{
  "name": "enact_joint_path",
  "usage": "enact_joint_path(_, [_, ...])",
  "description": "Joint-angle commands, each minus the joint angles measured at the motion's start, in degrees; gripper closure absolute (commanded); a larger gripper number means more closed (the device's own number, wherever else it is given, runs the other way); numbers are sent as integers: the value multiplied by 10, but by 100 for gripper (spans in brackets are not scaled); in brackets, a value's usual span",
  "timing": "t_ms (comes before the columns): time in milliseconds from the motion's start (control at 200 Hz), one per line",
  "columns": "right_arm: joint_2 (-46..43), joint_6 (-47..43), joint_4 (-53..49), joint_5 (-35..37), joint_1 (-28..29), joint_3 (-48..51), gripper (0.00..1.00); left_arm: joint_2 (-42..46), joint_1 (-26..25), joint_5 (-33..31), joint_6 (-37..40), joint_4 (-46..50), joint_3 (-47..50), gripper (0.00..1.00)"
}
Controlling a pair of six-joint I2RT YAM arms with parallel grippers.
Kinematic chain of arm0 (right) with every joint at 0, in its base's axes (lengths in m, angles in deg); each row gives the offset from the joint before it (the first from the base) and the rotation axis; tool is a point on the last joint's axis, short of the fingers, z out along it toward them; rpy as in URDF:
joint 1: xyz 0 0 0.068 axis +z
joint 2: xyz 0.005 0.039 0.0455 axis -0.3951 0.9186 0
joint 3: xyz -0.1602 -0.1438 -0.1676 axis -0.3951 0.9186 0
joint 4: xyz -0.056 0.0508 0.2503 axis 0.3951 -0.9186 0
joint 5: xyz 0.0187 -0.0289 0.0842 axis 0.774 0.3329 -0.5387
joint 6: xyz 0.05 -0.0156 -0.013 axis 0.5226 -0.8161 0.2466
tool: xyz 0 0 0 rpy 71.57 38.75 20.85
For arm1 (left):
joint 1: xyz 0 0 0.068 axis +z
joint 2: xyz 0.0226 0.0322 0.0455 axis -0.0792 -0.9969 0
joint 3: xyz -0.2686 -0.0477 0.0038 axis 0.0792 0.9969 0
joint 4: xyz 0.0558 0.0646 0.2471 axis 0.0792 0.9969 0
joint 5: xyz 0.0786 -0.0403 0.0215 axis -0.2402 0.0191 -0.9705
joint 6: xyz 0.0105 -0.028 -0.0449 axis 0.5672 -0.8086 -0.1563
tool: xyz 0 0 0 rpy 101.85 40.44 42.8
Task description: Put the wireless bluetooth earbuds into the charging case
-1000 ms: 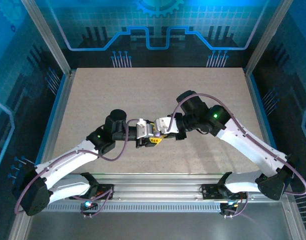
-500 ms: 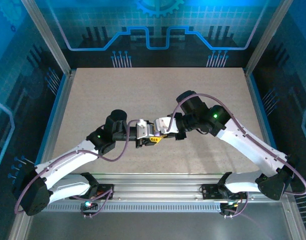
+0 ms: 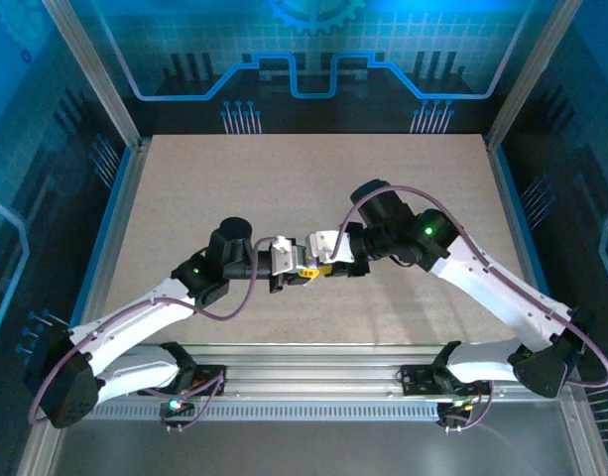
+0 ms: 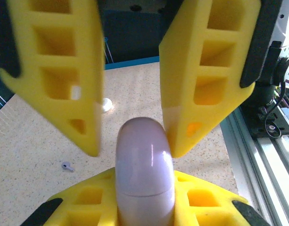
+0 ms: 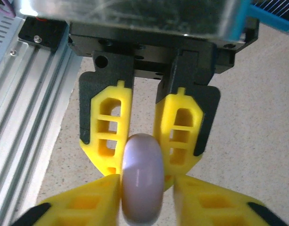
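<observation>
The charging case (image 4: 144, 165) is a closed pale-lavender pebble held edge-up above the table where the two arms meet. My left gripper (image 4: 144, 190) is shut on its lower part, both yellow fingers pressed to its sides. My right gripper (image 4: 135, 148) faces it from the other side with its jaws open around the case's far end; one finger stands clear and the other is close beside it. From the right wrist, the case (image 5: 143, 188) has a gap to one of my right gripper's (image 5: 146, 183) fingers. A tiny lavender earbud (image 4: 65, 165) lies on the table below.
A small white bit (image 4: 105, 104) lies on the speckled tabletop (image 3: 284, 188) further off. The aluminium rail (image 4: 264, 155) runs along the near table edge close to both arm bases. Blue enclosure walls stand at the sides and back.
My left gripper has closed onto the case, and my right gripper has opened its jaws off it. Both arms have stayed almost where they were.
</observation>
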Motion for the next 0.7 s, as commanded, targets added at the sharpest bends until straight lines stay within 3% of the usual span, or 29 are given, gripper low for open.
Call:
enact_joint_path(0, [-18,18,40,24,6,13,61,11,-7,15,6,11,2,84])
enact_joint_path(445, [-13,32,59,23,6,24,54,12,-7,18,0,6,0,83])
enact_joint_path(695, [-11,37,74,71,5,28,54,13,-6,19,0,7,0,83])
